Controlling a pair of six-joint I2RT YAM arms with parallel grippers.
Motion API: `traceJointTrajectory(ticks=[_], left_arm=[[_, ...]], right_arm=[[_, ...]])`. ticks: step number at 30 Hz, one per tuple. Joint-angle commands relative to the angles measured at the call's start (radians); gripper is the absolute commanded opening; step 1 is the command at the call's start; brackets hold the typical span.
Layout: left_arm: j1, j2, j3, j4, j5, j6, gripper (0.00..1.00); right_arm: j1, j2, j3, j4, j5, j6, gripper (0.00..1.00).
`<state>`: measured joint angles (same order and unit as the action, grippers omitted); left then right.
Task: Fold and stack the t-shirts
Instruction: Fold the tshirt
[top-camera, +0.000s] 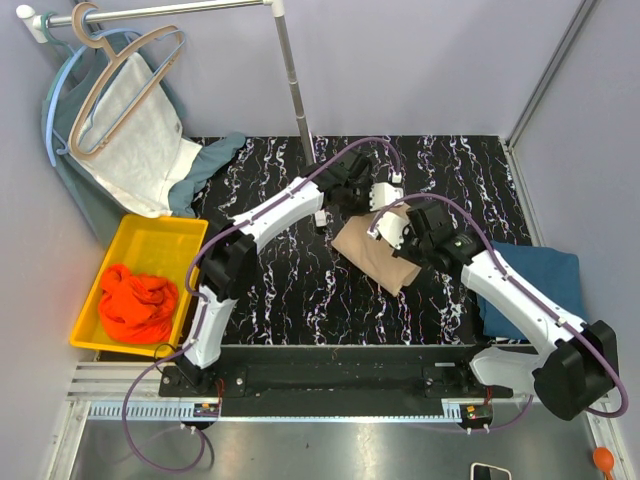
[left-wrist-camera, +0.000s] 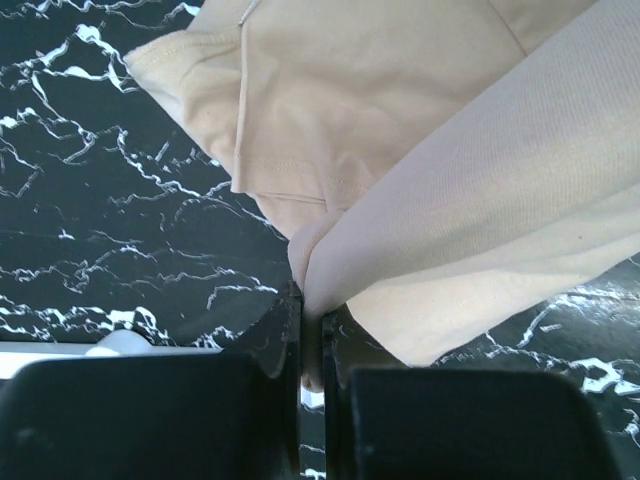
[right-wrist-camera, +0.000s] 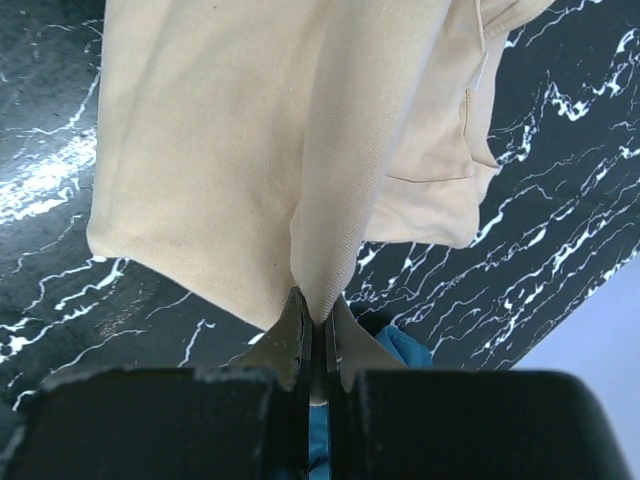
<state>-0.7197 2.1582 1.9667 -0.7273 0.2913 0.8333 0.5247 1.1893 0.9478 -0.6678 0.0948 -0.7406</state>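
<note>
From above, the beige-tan t-shirt lay partly folded near the middle of the black marbled counter. The left hand and right hand met at its far right end. The dark teal-blue t-shirt sat flat at the counter's right edge. The orange-red t-shirt was bunched in the yellow bin on the left, well apart from the others.

In the left wrist view, the left hand was clenched on a rolled fold of the beige-tan t-shirt. Cloth fanned away from the jaws in taut ridges over the counter.

In the right wrist view, the right hand was likewise pinched tight on a gathered edge of the beige-tan t-shirt. The rest hung in a smooth sheet above the counter, and a sliver of the teal-blue t-shirt showed below.

The cloth looked light, limp and thin. It would probably sag wherever it was unsupported and hold no shape of its own. The safest places to take hold seemed to be hems or fold corners, with every layer caught together, since a single layer could slide out and undo the fold.
</note>
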Motion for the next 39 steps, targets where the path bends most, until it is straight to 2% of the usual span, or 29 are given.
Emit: traceJointTrajectory(ticks=[1,22,39], left_arm=[[0.012,-0.001,0.072,0.086,-0.004,0.003,0.0],[0.011,-0.08,0.075,0.189,-0.026,0.018,0.0],[-0.009,0.179,0.164,0.354,-0.155,0.112,0.0]], right_arm=[[-0.019,-0.008,0.026,0.028,0.02,-0.036,0.0],[-0.043,-0.04,0.106,-0.012,0.048,-0.051,0.0],[-0.183,0.013,-0.066,0.204,0.048,-0.131,0.0]])
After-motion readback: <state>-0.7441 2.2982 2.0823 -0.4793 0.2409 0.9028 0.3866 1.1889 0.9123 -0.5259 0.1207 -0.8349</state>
